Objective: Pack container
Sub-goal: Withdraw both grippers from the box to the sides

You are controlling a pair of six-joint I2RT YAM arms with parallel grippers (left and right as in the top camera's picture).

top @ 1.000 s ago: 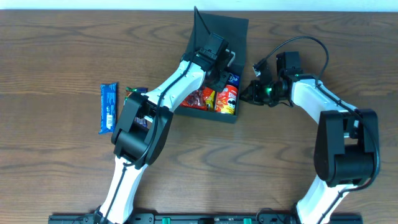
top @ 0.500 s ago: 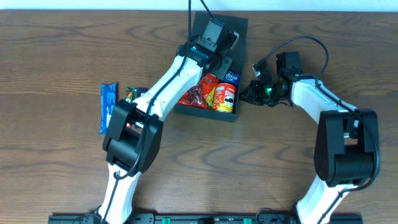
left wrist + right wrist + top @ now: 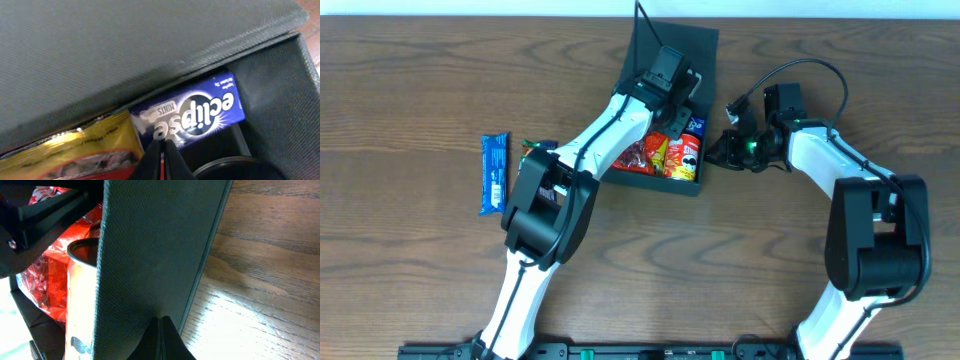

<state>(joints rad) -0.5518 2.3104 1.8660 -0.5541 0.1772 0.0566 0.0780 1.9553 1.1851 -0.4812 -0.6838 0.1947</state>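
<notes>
The dark container (image 3: pixel 704 52) stands at the table's back centre with its flap lid (image 3: pixel 644 22) raised. It holds a red snack packet (image 3: pixel 637 158), a yellow-red packet (image 3: pixel 656 155), a chips can (image 3: pixel 686 158) and a blue Eclipse mints pack (image 3: pixel 695 126). My left gripper (image 3: pixel 672 82) is inside the container, shut, with its tips (image 3: pixel 161 156) over the mints pack (image 3: pixel 192 114) just under the lid (image 3: pixel 125 45). My right gripper (image 3: pixel 717 150) is shut, and its tips (image 3: pixel 160 330) touch the outside of the container's right wall (image 3: pixel 155 250).
A blue snack bar (image 3: pixel 494 174) lies on the wooden table at the left. A small dark packet (image 3: pixel 538 147) sits beside it, partly under my left arm. In the right wrist view the can (image 3: pixel 80 295) and red packet (image 3: pixel 42 275) show behind the wall.
My left gripper went toward the back with the lid half a second ago and has come forward again over the snacks. The right arm has not moved.
</notes>
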